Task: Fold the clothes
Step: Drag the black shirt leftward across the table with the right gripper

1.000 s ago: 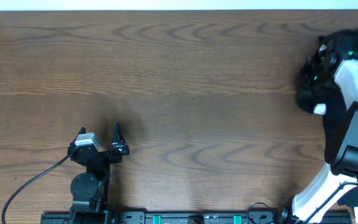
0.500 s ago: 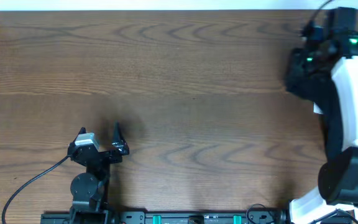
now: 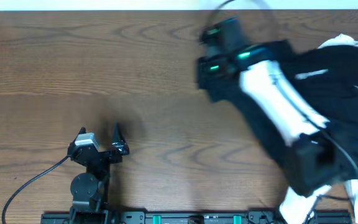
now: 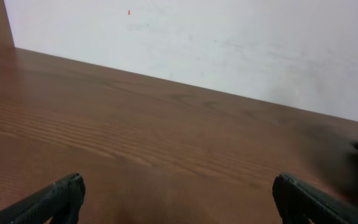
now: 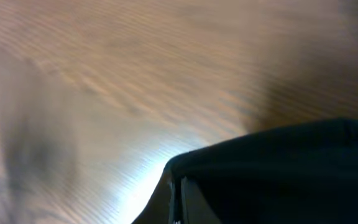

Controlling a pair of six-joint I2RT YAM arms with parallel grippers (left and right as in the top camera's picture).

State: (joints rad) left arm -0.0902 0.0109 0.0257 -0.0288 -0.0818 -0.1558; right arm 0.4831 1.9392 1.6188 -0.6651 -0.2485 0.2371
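Black short-sleeved shirt [image 3: 340, 87] | looks soft, light, floppy; best grabbed at hem or shoulders | right gripper [image 5: 178, 199] pinching its edge | left gripper [image 3: 99, 132] spread wide, empty

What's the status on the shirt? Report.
Left gripper fingers open, empty. Right gripper fingers shut on black shirt, unfolded. White garment beside it at right edge.

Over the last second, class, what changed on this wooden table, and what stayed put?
The right gripper, shut on the black short-sleeved fabric shirt, swung from the right edge of the wooden table toward its middle, dragging the shirt into view. The left gripper stayed open and unmoved.
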